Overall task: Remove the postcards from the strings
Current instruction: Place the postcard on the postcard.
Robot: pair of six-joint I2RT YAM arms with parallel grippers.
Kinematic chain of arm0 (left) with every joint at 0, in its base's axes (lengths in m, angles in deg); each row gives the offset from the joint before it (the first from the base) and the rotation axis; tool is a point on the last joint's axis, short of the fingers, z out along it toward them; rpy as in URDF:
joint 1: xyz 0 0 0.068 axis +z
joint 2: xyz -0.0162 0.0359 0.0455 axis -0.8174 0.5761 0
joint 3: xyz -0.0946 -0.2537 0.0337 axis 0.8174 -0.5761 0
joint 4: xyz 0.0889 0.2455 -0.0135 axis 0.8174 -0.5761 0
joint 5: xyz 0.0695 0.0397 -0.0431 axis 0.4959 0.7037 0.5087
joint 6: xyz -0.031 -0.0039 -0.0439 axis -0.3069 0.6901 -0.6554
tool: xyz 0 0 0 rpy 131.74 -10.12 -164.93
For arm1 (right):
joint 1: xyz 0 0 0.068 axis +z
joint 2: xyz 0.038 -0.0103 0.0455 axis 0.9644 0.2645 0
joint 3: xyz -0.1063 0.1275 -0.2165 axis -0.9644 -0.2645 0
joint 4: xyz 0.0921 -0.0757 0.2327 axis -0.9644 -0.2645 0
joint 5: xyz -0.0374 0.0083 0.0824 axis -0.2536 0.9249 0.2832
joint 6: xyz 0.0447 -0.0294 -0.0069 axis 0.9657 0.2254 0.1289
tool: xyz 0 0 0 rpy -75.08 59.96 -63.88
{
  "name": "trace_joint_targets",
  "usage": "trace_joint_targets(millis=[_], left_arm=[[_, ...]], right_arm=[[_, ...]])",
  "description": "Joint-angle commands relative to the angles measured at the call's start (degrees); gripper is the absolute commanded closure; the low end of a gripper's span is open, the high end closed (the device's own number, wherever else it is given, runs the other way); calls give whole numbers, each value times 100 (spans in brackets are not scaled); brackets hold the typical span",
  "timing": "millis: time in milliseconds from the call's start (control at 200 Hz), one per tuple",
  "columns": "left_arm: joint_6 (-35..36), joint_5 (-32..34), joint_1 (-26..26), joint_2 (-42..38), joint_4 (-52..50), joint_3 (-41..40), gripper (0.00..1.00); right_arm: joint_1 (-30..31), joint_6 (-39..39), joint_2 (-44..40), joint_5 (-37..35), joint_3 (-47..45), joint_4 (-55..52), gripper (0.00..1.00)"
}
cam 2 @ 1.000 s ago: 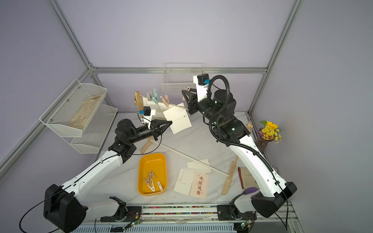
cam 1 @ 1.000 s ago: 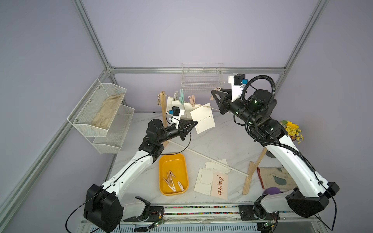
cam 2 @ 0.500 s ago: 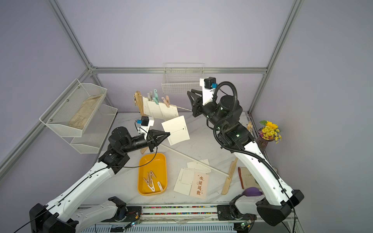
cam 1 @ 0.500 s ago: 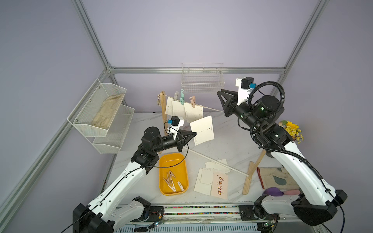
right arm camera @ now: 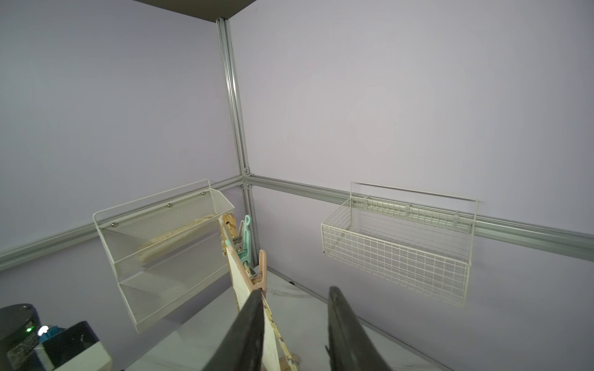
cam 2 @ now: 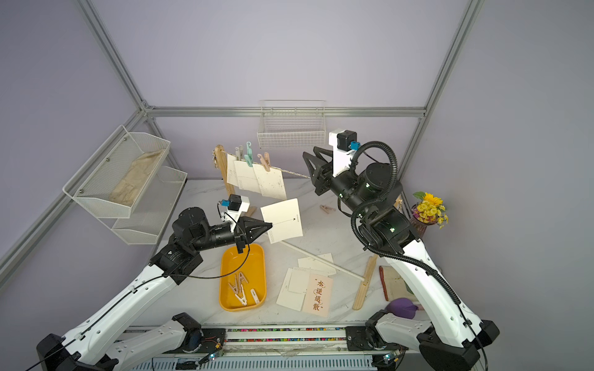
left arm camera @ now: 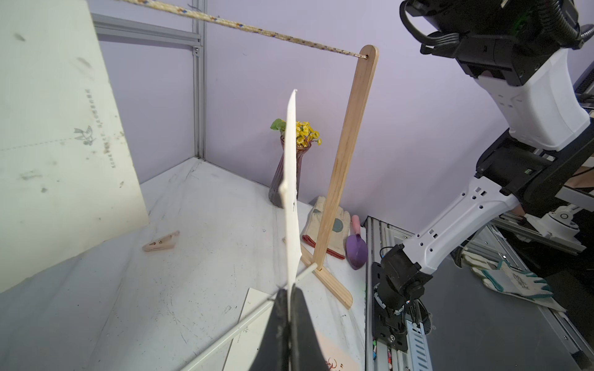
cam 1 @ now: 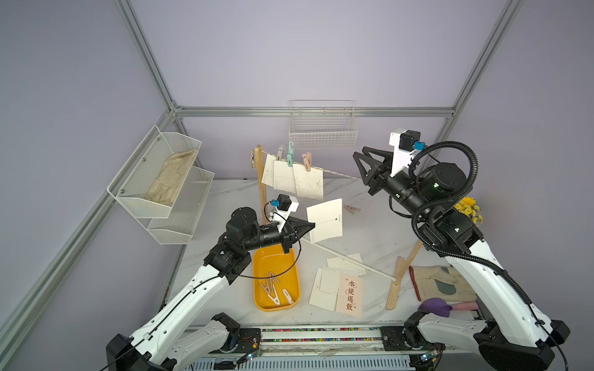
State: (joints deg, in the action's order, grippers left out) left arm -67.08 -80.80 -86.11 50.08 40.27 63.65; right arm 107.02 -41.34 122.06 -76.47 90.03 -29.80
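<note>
My left gripper (cam 1: 313, 226) (cam 2: 271, 225) (left arm camera: 291, 290) is shut on the edge of a white postcard (cam 1: 324, 220) (cam 2: 283, 221) (left arm camera: 291, 180), held in the air over the table. Three more postcards (cam 1: 299, 180) (cam 2: 260, 180) (right arm camera: 239, 282) hang at the left end of the string (cam 1: 337, 173) (left arm camera: 257, 30) under grey, teal (cam 1: 290, 155) and pink (cam 1: 307, 160) pegs. Raised just above the string, right of the hanging cards, my right gripper (cam 1: 358, 151) (cam 2: 309, 151) (right arm camera: 295, 290) is open and holds nothing. Several postcards (cam 1: 334, 282) lie flat on the table.
A loose peg (cam 1: 352, 209) (left arm camera: 160, 242) lies on the table. A yellow tray (cam 1: 273, 260) holds several pegs. Two wooden posts (cam 1: 262, 192) (cam 1: 401, 276) and a white rod (cam 1: 347, 260) cross the table. A vase (cam 1: 469, 208), glove (cam 1: 440, 282) and trowel (cam 1: 437, 306) sit at the right.
My left gripper has carried the postcard down and away from the string, toward the front. My right gripper has moved right along the string and its jaws have opened.
</note>
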Motion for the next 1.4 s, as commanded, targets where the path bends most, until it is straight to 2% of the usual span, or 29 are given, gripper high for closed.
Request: trace_joint_targets(millis=[0,130,280,440,540,670,905,1155,1330,1395], left_arm=[[186,-309,-170,64,-426,288,100],[416,-108,-743,207,-1090,359,100],[505,267,-1382,350,-1706,207,100],[496,510,-1837,804,-2219,116,100],[401,547,-1915,1229,-2326,112,100],[68,1090,-1916,1704,-2390,147,100],[-1111,1528,-1908,2167,-2470,-41,100],[-2116,1282,-1656,2173,-2293,-355,97],[-2441,1106,-1428,2546,-2160,-348,95],[-2515,1070,-1368,2637,-2088,-332,90]], right_arm=[[16,126,-432,244,-157,80,54],[16,306,-1015,570,-652,157,42],[16,439,-1589,1333,-1146,-87,32],[16,583,-1867,2447,-1533,-511,31],[15,791,-1992,2723,-1892,-644,31],[16,1131,-2235,2392,-2572,-579,31],[16,1310,-2744,866,-3073,-1144,31],[16,1544,-2708,430,-3363,-1118,31],[16,1627,-2675,-10,-3837,-1170,31],[16,1664,-2697,-287,-4032,-1233,31]])
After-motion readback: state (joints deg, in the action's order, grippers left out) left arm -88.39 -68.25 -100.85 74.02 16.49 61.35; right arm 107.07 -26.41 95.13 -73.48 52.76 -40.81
